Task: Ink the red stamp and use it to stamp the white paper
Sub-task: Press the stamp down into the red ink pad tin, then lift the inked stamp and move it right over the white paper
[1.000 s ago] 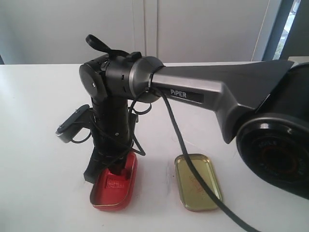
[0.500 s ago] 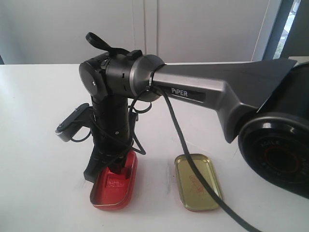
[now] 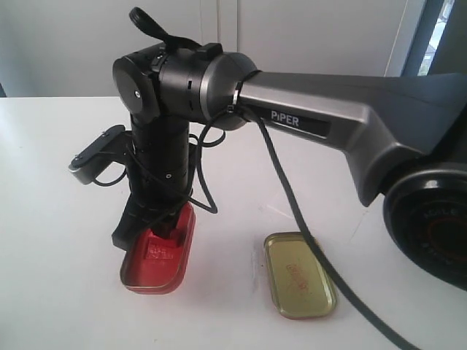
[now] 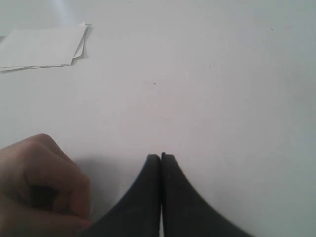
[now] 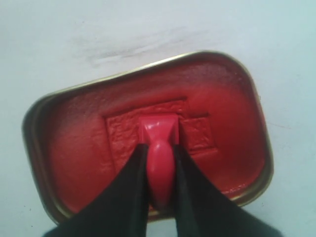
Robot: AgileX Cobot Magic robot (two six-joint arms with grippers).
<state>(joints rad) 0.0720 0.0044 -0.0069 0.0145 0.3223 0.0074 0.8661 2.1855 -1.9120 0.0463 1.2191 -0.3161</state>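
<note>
Here the right gripper (image 5: 159, 147) is clamped on the knob of the red stamp (image 5: 158, 129). The stamp's block base sits on the red pad of the open ink tin (image 3: 149, 284), at the lower left of the exterior view. The gold lid (image 3: 298, 275) lies apart from the tin, lower centre-right. The left gripper (image 4: 161, 159) holds its fingers pressed together over the bare white table (image 3: 51, 204). A person's fist (image 4: 39, 187) rests beside it, and the white paper (image 4: 42, 47) lies well apart. Pale cabinet doors (image 3: 306, 44) close the back, and a window strip (image 3: 436, 36) shows at upper right.
</note>
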